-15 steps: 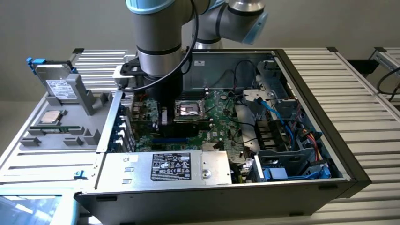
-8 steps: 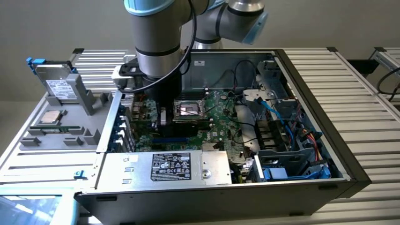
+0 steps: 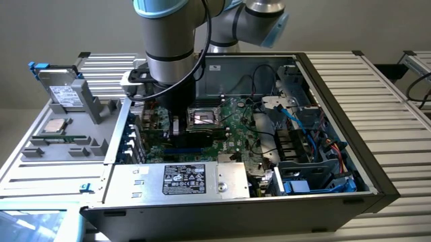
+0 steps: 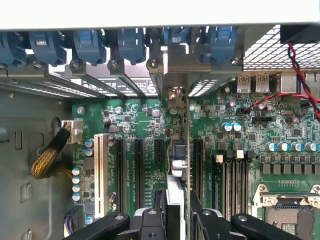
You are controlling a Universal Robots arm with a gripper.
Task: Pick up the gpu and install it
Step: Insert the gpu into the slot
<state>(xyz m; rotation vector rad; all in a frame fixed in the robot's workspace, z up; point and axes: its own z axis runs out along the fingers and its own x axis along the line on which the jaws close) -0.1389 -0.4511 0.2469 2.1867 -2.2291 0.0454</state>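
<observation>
A slatted metal table (image 3: 377, 85) carries an open computer case (image 3: 222, 214) lying on its side. The robot arm (image 3: 168, 50) reaches straight down into the case over the green motherboard (image 3: 237, 125), on the exterior view's left side of the board. Along the case's near edge sits a silver power supply (image 3: 181, 181) with a black label. Just beside the case, on the exterior view's left, a gray tray (image 3: 67, 146) holds a silver drive (image 3: 64, 93) propped upright at its far end.

In the wrist view the gripper (image 4: 176, 206) is clamped on the gpu (image 4: 179, 165), one black finger (image 4: 152, 220) on each side. The card stands on edge among the long black expansion slots (image 4: 139, 172), its metal end reaching the case's rear slot openings (image 4: 125, 87).
</observation>
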